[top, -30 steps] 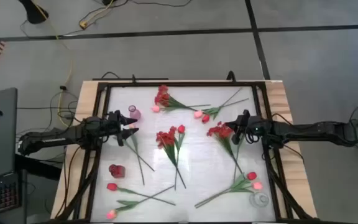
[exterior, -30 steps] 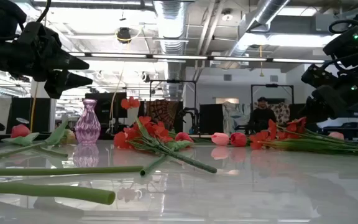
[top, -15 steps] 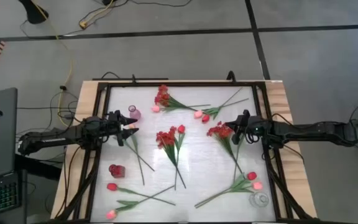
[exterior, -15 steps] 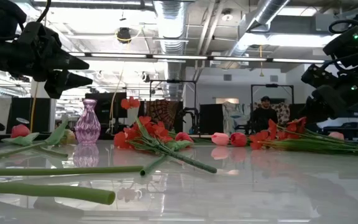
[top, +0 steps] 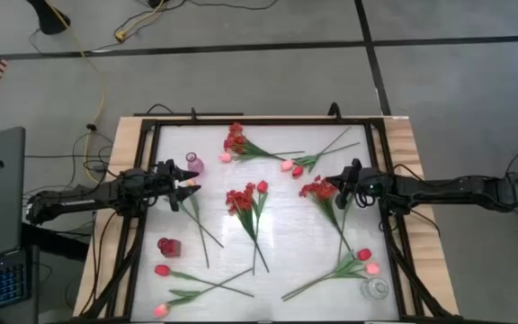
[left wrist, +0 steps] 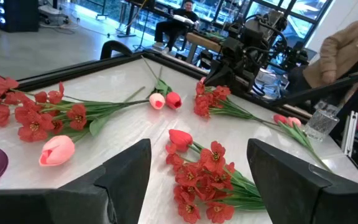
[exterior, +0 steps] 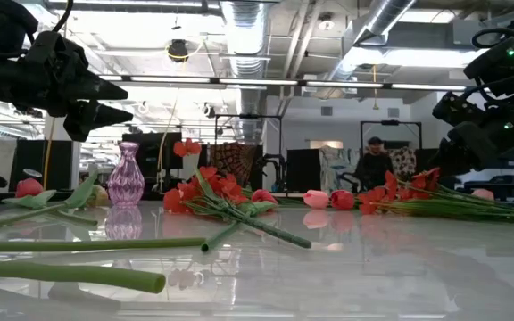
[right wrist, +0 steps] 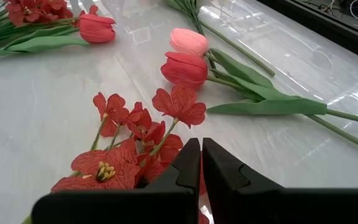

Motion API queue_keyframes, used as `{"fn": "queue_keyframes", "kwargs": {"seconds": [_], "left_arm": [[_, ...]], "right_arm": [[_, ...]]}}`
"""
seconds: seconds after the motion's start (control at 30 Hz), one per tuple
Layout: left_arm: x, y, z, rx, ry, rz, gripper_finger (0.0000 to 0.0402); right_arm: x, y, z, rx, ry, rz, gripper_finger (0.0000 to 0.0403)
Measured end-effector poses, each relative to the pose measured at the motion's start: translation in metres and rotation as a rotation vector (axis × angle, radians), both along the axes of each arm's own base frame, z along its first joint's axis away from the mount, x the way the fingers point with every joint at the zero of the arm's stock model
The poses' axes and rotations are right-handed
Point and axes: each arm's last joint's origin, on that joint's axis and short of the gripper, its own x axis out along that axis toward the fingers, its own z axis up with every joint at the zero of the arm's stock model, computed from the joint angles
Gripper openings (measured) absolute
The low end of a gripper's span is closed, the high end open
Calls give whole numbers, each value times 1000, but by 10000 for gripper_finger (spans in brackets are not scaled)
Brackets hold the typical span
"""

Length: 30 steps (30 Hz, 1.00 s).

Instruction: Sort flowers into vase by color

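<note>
Flowers lie scattered on the white table. A spray of small red blossoms lies right under my right gripper, which is shut. A red and a pink tulip lie just beyond it. Another red bunch lies mid-table, ahead of my left gripper. That gripper hangs open above the table with nothing between its fingers. Next to it stands a pink vase. My right gripper's shut fingertips stand low over the blossom end of the red spray, slanting down from the table's right. The fingers hide the spot, so I cannot tell whether they touch it. The spray lies flat on the table.
A red vase stands near left and a clear glass vase near right. More flowers lie at the far side, near left and near right. A black frame rims the table. A person sits in the room beyond.
</note>
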Motion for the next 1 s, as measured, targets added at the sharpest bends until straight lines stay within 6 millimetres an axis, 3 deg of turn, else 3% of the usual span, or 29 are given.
{"fn": "queue_keyframes", "kwargs": {"seconds": [0.43, 0.67, 1.0], "left_arm": [[0, 0, 0, 1, 0, 0, 254], [0, 1, 1, 177, 42, 27, 254], [0, 1, 1, 147, 33, 27, 254]], "right_arm": [[0, 0, 0, 0, 0, 0, 47], [0, 0, 0, 0, 0, 0, 47], [0, 0, 0, -36, 19, 22, 47]]}}
